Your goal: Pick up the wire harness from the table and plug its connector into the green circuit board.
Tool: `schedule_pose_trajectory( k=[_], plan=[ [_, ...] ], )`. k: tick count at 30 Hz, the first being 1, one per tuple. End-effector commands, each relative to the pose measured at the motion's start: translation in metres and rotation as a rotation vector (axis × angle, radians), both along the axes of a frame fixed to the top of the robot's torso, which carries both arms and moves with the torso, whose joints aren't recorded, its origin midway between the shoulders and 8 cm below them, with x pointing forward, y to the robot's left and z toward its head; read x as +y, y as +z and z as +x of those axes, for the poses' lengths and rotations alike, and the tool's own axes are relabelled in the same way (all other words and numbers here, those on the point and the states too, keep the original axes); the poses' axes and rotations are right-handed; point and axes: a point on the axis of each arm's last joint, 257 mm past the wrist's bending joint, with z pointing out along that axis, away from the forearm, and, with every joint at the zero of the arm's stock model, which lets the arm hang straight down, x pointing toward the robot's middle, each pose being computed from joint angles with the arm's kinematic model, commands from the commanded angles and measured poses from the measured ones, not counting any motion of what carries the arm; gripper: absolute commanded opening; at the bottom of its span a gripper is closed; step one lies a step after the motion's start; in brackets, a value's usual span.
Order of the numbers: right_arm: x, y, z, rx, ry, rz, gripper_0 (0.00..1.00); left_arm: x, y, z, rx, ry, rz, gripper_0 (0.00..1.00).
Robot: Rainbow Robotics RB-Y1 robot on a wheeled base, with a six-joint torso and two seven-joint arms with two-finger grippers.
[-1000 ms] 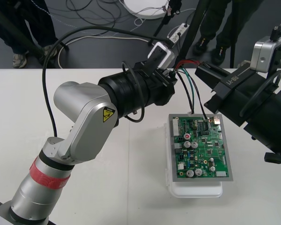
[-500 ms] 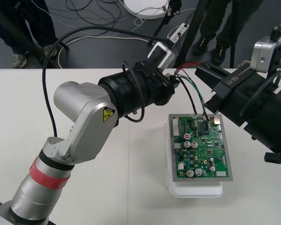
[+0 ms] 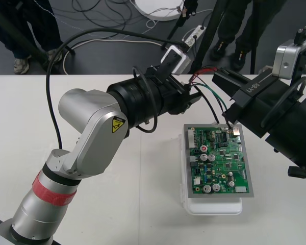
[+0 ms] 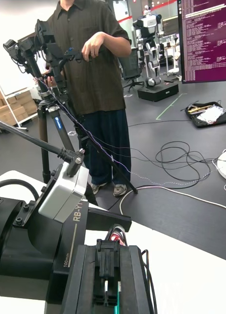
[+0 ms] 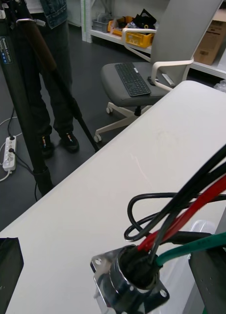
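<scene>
The green circuit board [image 3: 222, 163] lies on its white base [image 3: 214, 206] right of the table's middle. My right gripper [image 3: 230, 124] hangs over the board's far right corner. In the right wrist view its fingers are shut on the harness's black plug [image 4: 107, 270]. The red, black and green wires [image 3: 210, 92] arc from there to my left gripper [image 3: 189, 96], just beyond the board's far edge. In the left wrist view the round metal socket [image 5: 135, 279] sits between that arm's fingers [image 5: 6, 260], which stand wide apart and do not touch it. Whether the plug is in the board is hidden.
The left arm's thick links [image 3: 92, 127] cross the table's left half above the surface. Bare table [image 3: 143, 204] lies left of the board. The far table edge runs just behind both grippers, with floor cables and a power strip [image 3: 194, 34] beyond it.
My left gripper has opened off the socket end. The wires have swung slightly right towards the right gripper. Both arms stay in place.
</scene>
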Motion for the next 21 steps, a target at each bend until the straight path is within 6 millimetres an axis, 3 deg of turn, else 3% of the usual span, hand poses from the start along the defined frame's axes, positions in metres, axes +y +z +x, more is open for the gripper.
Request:
schedule_pose_trajectory(
  k=[1,10,21],
  plan=[
    [0.011,0.011,-0.006,-0.003,0.038,0.034,0.0,-0.01,0.021,-0.004,-0.116,-0.031,0.014,1.0],
    [0.005,0.012,0.0,-0.024,0.038,0.019,0.0,-0.002,0.015,-0.003,-0.11,-0.039,0.032,1.0],
    [-0.028,0.01,0.027,-0.105,0.078,-0.043,0.0,0.014,-0.001,-0.019,-0.018,-0.122,-0.021,1.0]
  ],
)
